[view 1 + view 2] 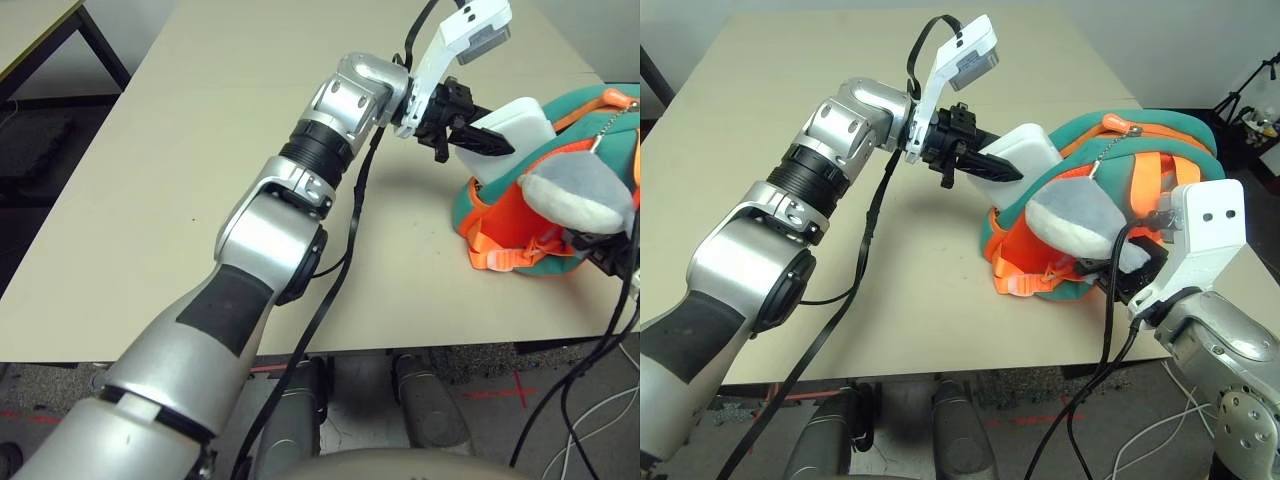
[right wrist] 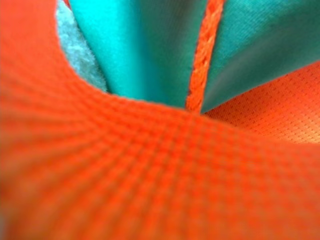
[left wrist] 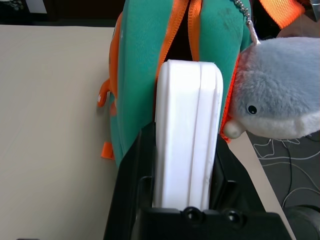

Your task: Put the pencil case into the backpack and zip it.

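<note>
In the left eye view, the left gripper [image 1: 480,132] is letting go of the white pencil case [image 1: 512,138] at the upper right of the frame, with the case slanting partway into the teal-and-orange backpack [image 1: 500,215], which is standing on the pale table [image 1: 270,150]. A grey-and-white plush charm [image 1: 580,190] is hanging against the bag's front from a chain. In the right eye view, the right gripper [image 1: 1135,268] is reaching to the backpack at the right of the frame, partly hidden behind the charm; I cannot tell how its jaws are standing. In the left wrist view, both jaws are opening at the case's sides, and its far end is pointing into the dark gap between orange strips. In the right wrist view, orange mesh and teal cloth are showing close up.
</note>
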Controlling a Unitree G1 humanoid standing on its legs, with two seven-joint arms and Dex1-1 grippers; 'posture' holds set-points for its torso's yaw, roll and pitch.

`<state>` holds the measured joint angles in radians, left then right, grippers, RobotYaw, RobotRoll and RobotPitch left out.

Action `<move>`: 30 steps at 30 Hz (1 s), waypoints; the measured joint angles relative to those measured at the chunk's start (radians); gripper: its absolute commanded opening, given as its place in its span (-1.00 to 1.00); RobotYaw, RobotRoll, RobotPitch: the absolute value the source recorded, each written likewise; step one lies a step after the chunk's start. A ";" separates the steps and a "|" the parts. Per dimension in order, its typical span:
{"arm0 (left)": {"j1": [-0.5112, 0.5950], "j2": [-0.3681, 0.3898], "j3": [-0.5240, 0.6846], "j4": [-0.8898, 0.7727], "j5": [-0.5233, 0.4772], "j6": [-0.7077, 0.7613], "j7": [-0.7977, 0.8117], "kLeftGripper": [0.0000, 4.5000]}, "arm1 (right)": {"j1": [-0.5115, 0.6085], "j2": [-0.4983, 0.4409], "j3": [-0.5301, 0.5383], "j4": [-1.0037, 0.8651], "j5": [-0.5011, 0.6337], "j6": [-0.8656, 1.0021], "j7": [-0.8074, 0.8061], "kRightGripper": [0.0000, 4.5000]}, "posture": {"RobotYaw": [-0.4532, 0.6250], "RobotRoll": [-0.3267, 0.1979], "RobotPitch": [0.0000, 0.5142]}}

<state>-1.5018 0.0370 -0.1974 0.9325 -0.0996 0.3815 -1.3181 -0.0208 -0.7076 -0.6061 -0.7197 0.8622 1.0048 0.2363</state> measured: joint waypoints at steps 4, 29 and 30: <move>0.011 0.022 0.022 -0.043 -0.037 0.056 -0.027 0.58 | -0.008 -0.003 0.004 0.018 -0.001 -0.016 0.005 -0.95 | -0.57 0.25 -0.48; 0.192 0.150 0.075 -0.350 -0.111 0.213 0.116 -0.91 | -0.189 -0.158 0.094 0.309 -0.076 -0.042 0.197 -0.95 | -0.27 0.25 -0.33; 0.191 0.139 0.074 -0.348 -0.111 0.213 0.119 -1.00 | -0.189 -0.158 0.094 0.309 -0.076 -0.042 0.197 -0.95 | -0.27 0.25 -0.33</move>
<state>-1.3107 0.1762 -0.1234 0.5847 -0.2107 0.5943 -1.1989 -0.2098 -0.8657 -0.5117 -0.4107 0.7867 0.9632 0.4334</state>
